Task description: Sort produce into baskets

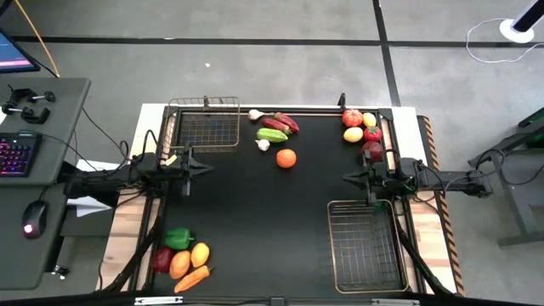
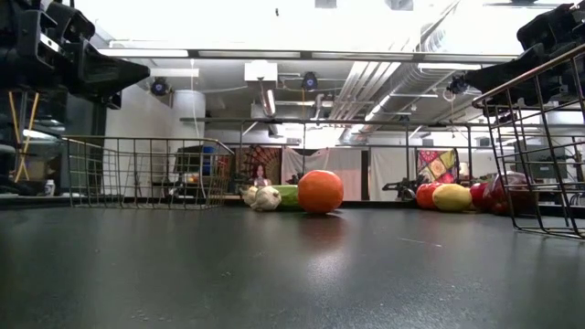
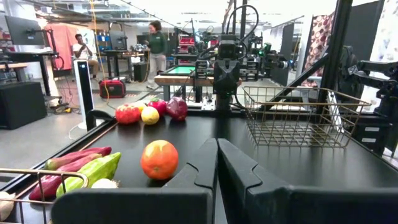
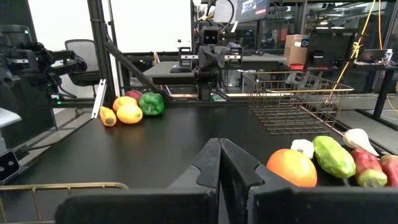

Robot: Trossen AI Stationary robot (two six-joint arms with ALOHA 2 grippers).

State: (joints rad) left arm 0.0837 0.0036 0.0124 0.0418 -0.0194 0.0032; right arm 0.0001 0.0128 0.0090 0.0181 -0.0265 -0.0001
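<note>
The produce lies in three clusters on the black mat. An orange, a green cucumber, dark-red pieces and white garlic lie far centre. Apples and lemons lie far right. A green pepper, a carrot and more pieces lie near left. The smaller basket stands far left, the larger basket near right. My left gripper hovers shut at the mat's left side, pointing right. My right gripper hovers shut at the right side, pointing left. Neither holds anything.
A desk with a keyboard and a mouse stands left of the table. The middle of the mat between the two grippers is bare. People show in the room beyond, in the left wrist view.
</note>
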